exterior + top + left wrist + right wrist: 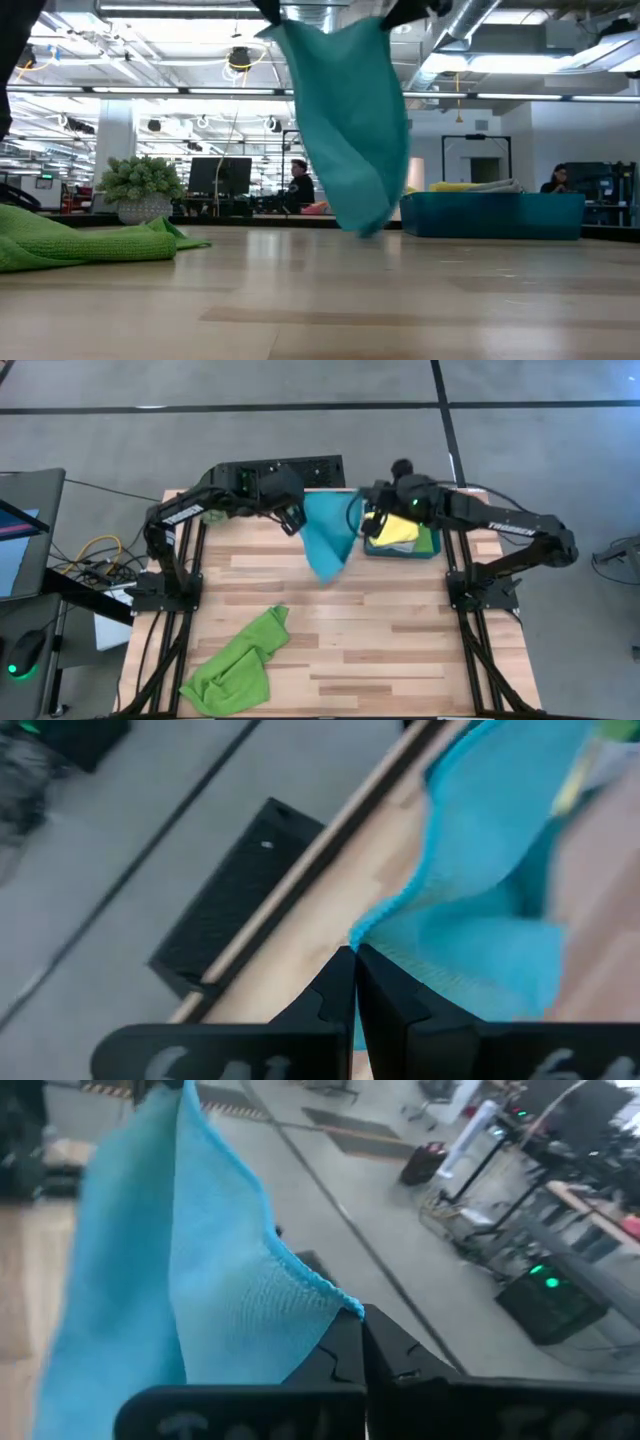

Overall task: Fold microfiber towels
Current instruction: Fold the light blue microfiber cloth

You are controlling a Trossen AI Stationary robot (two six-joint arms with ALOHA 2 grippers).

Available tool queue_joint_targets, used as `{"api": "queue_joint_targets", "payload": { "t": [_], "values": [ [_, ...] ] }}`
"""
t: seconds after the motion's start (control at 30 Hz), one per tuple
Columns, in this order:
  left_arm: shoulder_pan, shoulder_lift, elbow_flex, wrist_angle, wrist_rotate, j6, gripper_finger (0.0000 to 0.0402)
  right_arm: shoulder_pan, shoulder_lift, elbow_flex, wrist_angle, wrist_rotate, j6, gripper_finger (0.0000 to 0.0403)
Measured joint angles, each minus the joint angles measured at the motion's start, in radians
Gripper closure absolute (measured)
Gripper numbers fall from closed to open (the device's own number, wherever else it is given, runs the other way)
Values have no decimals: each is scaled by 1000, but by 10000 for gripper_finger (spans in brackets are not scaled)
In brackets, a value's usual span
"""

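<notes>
- Overhead, in the high view, the left gripper and the right gripper are holding a teal microfiber towel by two corners above the far part of the wooden table; the cloth is hanging between them, tapering to a point. A lime green towel is lying crumpled near the table's front left edge. A yellow towel is sitting in a dark teal bin just beside the right gripper.
- Level with the tabletop, in the low view, the teal towel is dangling from above, its lowest tip just clear of the boards or brushing them; I cannot tell which. The green towel is lying at the left, a potted plant is standing behind it, and the bin is standing at the right.
- Left wrist view: the left gripper's jaws are pressing together, pinching a hemmed corner of the teal towel.
- Right wrist view: the right gripper's jaws are likewise pressing together on another corner of the towel.
</notes>
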Motion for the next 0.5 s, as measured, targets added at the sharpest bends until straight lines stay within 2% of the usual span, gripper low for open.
{"api": "queue_joint_targets", "payload": {
  "t": [0.2,0.5],
  "values": [
    [75,0,0,1,-91,77,401,-47,1,54,-5,-1,-40,401],
    [72,-15,1,0,-88,102,401,-38,2,69,-100,-2,-43,401]
  ]
}}
